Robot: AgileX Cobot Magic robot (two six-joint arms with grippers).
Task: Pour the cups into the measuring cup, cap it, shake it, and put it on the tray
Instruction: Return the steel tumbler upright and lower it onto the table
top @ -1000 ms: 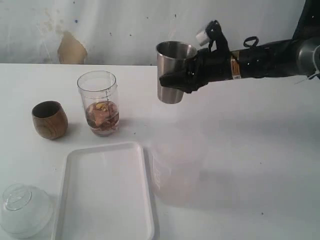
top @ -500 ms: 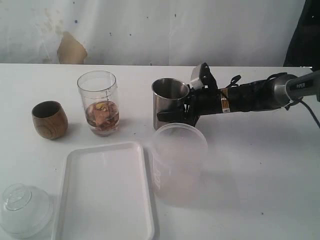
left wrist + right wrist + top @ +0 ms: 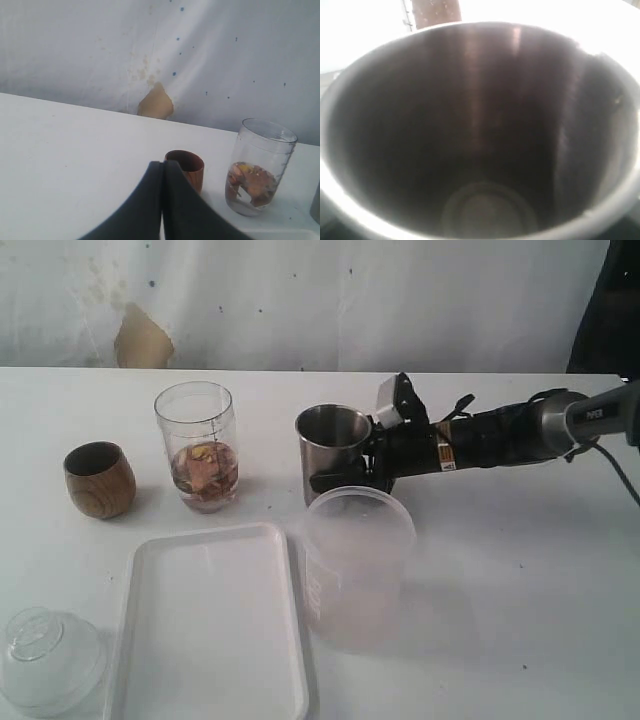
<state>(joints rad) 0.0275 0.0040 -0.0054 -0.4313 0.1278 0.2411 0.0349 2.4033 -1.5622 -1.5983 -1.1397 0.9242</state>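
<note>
Steel tumbler (image 3: 332, 440): upright, mouth up, right of centre on the desk (image 3: 500, 570); its foot is hidden behind the rim of the frosted tub. The right wrist view looks straight into it and shows bare metal wall and base.
Right gripper (image 3: 345, 473): reaches in from the right, lying low over the desk, fingers clamped on the steel tumbler's lower half, one in front and one behind.
Left gripper (image 3: 162, 166): seen only in its own wrist view; the two dark fingers are pressed together with nothing between them, pointing towards the wooden cup.
Wooden cup (image 3: 99, 479): upright at far left, well apart from the tumbler.
Measuring cup (image 3: 197, 445): upright between the wooden cup and the steel tumbler, uncapped, brownish contents in its lower part, printed scale facing the camera.
Tray (image 3: 210, 630): flat on the near side of the desk, in front of the measuring cup, nothing on it.
Frosted tub (image 3: 355, 565): upright, just beside the tray's right edge, in front of the steel tumbler.
Clear domed lid (image 3: 45, 660): near left corner, just beside the tray's left edge.
</note>
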